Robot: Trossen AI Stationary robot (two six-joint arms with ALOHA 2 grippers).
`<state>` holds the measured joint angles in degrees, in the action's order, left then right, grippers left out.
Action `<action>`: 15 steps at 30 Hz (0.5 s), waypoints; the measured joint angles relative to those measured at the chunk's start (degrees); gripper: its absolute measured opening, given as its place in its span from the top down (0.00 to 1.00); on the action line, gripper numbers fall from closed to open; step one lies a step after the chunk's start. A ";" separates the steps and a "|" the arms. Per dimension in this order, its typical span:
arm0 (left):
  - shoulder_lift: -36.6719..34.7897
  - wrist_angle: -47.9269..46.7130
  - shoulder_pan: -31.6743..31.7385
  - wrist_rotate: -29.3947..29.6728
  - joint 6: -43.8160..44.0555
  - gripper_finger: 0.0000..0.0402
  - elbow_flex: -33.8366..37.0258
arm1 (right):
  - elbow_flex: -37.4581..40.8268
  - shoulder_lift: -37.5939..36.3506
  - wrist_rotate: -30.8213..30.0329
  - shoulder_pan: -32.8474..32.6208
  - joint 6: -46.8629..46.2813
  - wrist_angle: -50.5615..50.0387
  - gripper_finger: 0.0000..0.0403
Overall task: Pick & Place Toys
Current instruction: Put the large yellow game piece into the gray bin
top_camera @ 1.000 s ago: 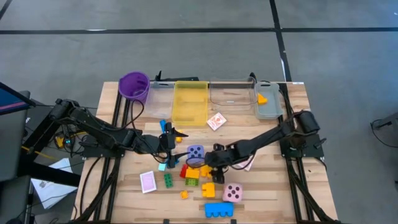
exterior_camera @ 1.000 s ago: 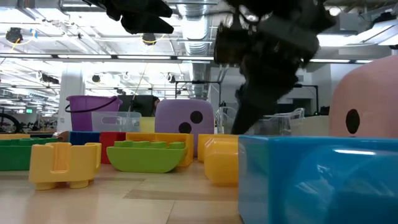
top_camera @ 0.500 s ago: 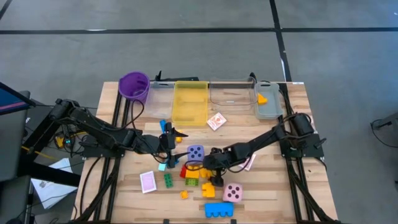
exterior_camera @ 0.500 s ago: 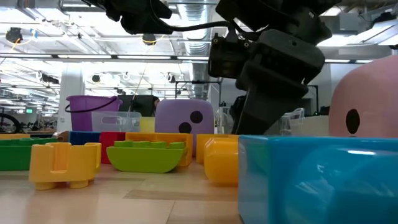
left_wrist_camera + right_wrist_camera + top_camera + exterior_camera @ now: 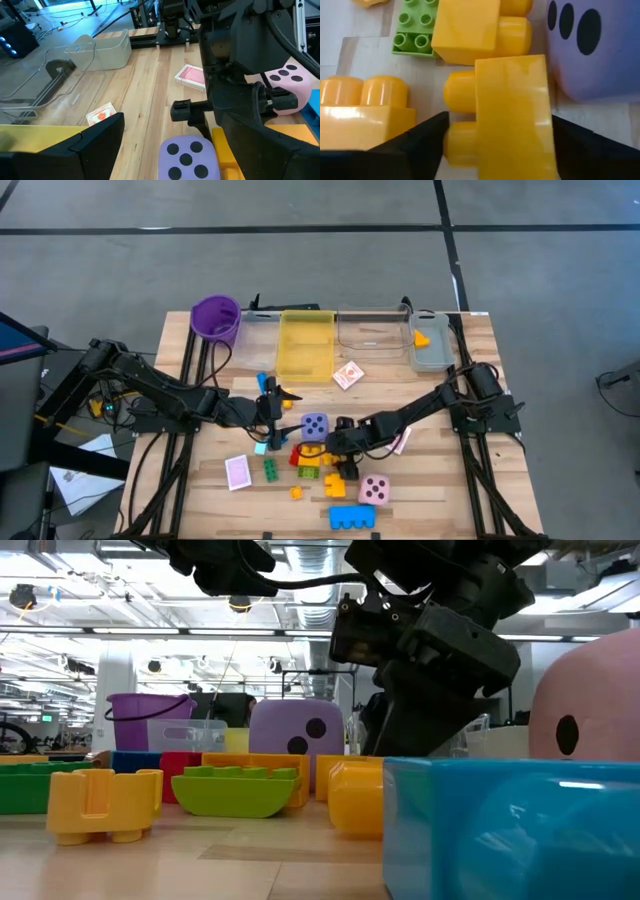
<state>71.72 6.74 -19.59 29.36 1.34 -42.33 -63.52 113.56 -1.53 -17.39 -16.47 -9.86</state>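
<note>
I took the purple die (image 5: 314,425) as my landmark on the wooden surface (image 5: 440,480). My right gripper (image 5: 333,448) was down low just beside that die, in the cluster of bricks, and through its wrist camera I saw a yellow brick (image 5: 512,117) lying between its two dark fingers (image 5: 420,142), which stood on either side of the brick; I could not tell whether they were pressing on it or merely straddling it. That brick lay right against the purple die, with another yellow brick (image 5: 472,30) and a light green brick (image 5: 415,27) just beside it. My left gripper (image 5: 272,404) hung beside the die on the side away from the right arm, its fingers spread and holding nothing. The pink die (image 5: 374,490) and a blue brick (image 5: 352,517) sat near the surface's front edge, well apart from the purple die.
</note>
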 joint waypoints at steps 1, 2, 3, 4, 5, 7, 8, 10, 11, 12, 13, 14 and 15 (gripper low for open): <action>0.00 -0.02 0.00 0.00 0.00 0.18 0.00 | 0.00 0.00 0.04 0.00 -0.07 -0.31 0.32; 0.00 0.00 0.00 0.00 0.00 0.18 0.00 | -0.03 -0.01 0.00 0.00 -0.39 -0.54 0.35; 0.00 0.00 0.01 0.02 0.00 0.18 0.00 | -0.03 -0.16 0.03 0.11 -0.92 -0.91 0.37; 0.00 0.02 0.08 0.19 0.00 0.18 0.00 | -0.05 -0.66 0.24 0.19 -1.36 -1.22 0.36; 0.00 0.02 0.07 0.60 0.00 0.18 0.00 | 0.00 -1.10 0.51 0.22 -1.64 -1.85 0.36; 0.00 0.04 0.09 1.86 -0.01 0.18 0.00 | 0.24 -2.62 1.61 0.28 -1.83 -3.02 0.36; 0.00 0.04 0.13 2.61 -0.02 0.18 0.00 | 0.40 -3.82 1.96 0.29 -1.94 -4.53 0.36; 0.00 0.09 0.18 4.23 -0.92 0.18 0.00 | 0.61 -6.68 2.07 0.27 -1.53 -6.38 0.36; 0.00 0.08 0.30 5.20 -1.67 0.18 0.00 | 0.56 -8.62 1.72 0.21 -1.38 -7.21 0.36; 0.00 0.07 0.39 6.03 -2.53 0.18 0.00 | 0.45 -10.86 1.11 0.20 -1.34 -8.68 0.36; 0.00 0.13 0.43 6.77 -2.72 0.18 0.00 | 0.37 -13.26 -0.18 0.14 -1.32 -10.51 0.36; 0.00 0.13 0.55 7.55 -2.74 0.18 0.00 | 0.34 -15.45 -1.95 0.13 -1.27 -12.70 0.36; 0.00 0.17 0.75 8.21 -2.78 0.18 0.00 | 0.30 -17.53 -4.06 0.11 -1.16 -15.06 0.36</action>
<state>71.72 6.91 -18.85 37.57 -1.43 -42.33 -63.22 96.03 -5.59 -17.28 -17.63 -24.92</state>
